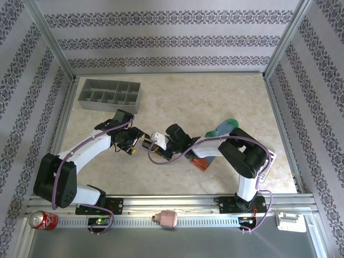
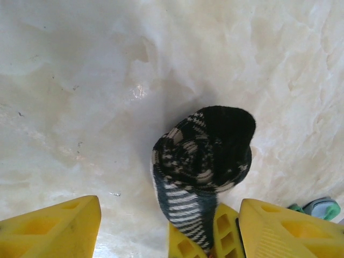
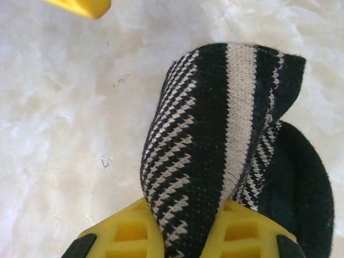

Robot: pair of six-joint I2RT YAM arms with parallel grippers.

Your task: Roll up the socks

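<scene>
A robot lab cell: metal frame (image 1: 50, 40) and wallpapered panels (image 1: 172, 32) (striped) beyond the left gripper (image 1: 134, 144), a slotted rail (image 1: 204, 219) behind it.

a black knitted sock with white stripes (image 3: 215, 140) stands up from the bottom edge. its lower end is pinched between the two yellow ribbed plastic fingers (image 3: 129, 231) of the right hand (image 3: 183, 239). the cloth folds over at the top, and a plain black part bulges behind it on the right. underneath lies the pale marbled worktop (image 3: 64, 134). a corner of another yellow plastic piece (image 3: 80, 5) pokes in at the top left, apart from the sock.
</scene>
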